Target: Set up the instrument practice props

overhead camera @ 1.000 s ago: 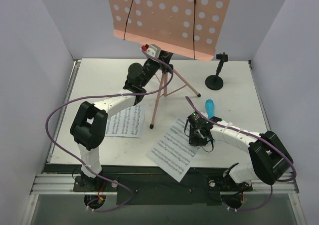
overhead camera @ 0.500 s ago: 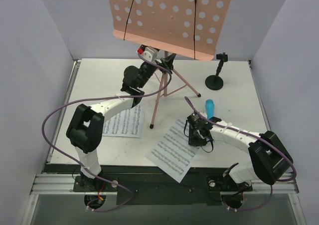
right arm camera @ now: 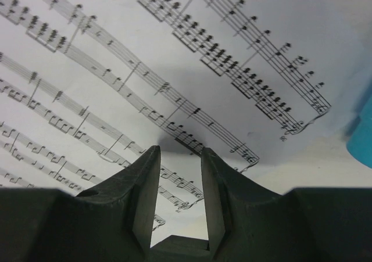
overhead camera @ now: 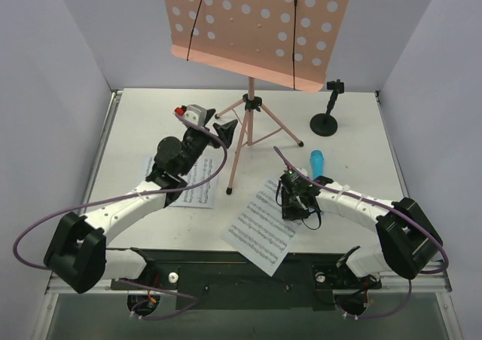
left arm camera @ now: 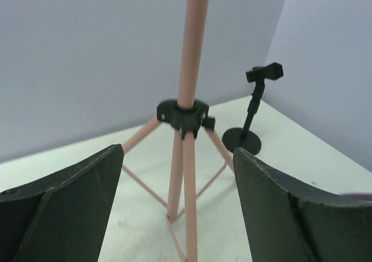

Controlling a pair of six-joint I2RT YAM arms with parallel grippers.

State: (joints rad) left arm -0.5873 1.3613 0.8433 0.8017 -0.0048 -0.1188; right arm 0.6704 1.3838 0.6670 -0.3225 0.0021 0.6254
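The pink music stand (overhead camera: 256,31) stands upright at the back of the table, its pole (left arm camera: 185,157) rising from thin tripod legs. My left gripper (overhead camera: 224,131) hangs open just left of the pole, touching nothing; in the left wrist view its jaws (left arm camera: 177,151) stand wide, with the pole beyond them. One sheet-music page (overhead camera: 260,223) lies near the front edge. My right gripper (overhead camera: 298,206) hovers low over its upper right part, and its fingers (right arm camera: 180,151) are a little apart and empty. A second page (overhead camera: 192,183) lies partly under my left arm. The blue microphone (overhead camera: 317,161) lies beside the right wrist. The black mic stand (overhead camera: 325,121) is at the back right.
Grey walls close in the table (overhead camera: 354,140) on the left, back and right. The tripod legs (overhead camera: 275,133) spread across the back middle. A purple cable (overhead camera: 113,200) loops off each arm. The microphone's blue tip (right arm camera: 363,131) shows at the right wrist view's edge.
My left gripper opened, let go of the music stand's pole and drew back to the left and toward the front. The right arm has stayed where it was.
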